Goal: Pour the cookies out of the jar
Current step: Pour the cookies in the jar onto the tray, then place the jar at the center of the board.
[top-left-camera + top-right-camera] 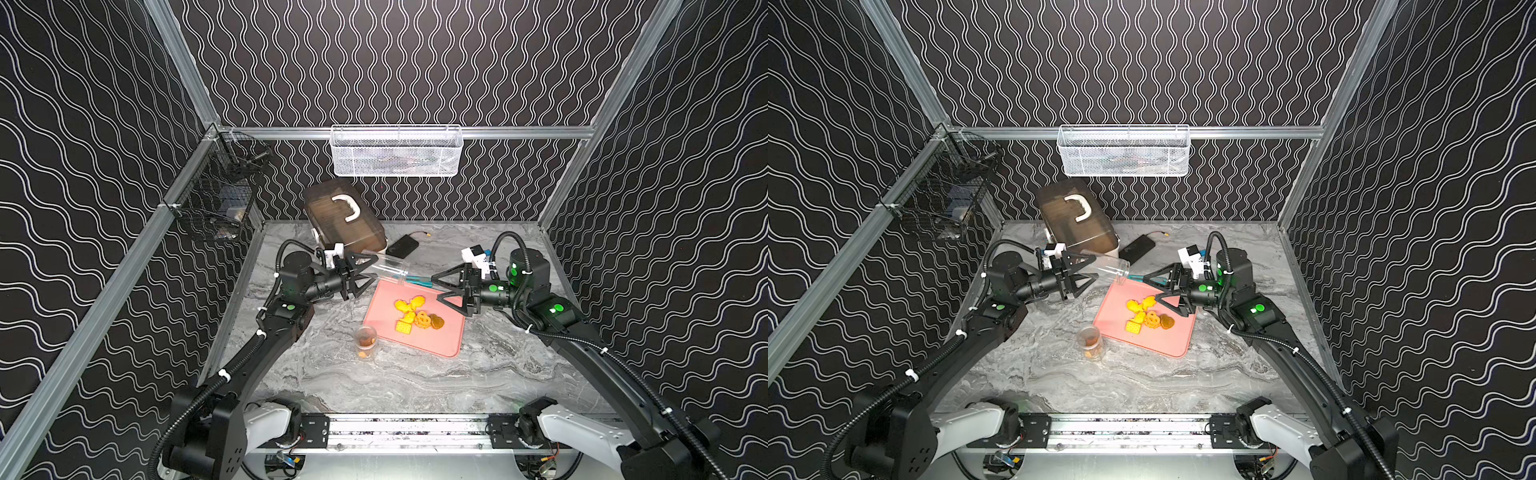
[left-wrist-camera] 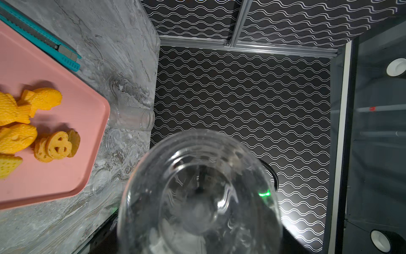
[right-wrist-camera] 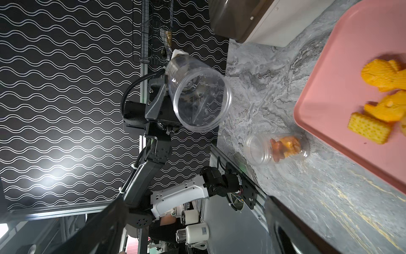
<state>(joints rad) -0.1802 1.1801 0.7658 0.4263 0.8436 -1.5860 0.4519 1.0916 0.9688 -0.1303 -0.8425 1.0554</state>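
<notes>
On pink tray [image 1: 436,343] cookies [image 1: 417,316] lie in heap: pour looks done. At tray's far corner left gripper [image 1: 368,272] clamped on clear jar [image 1: 386,270], jar on side. Opposite, right gripper [image 1: 435,290] spread wide, holding nothing. Beside tray small jar [image 1: 365,341] upright, few pieces inside, maybe left to pour. Right wrist view looks into clear jar [image 3: 202,99]: empty.

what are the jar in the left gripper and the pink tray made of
the held jar: likely clear glossy plastic; the patterned wall shows through it. the pink tray: probably matte plastic, evenly coloured, rounded corners, raised rim, no glare.
</notes>
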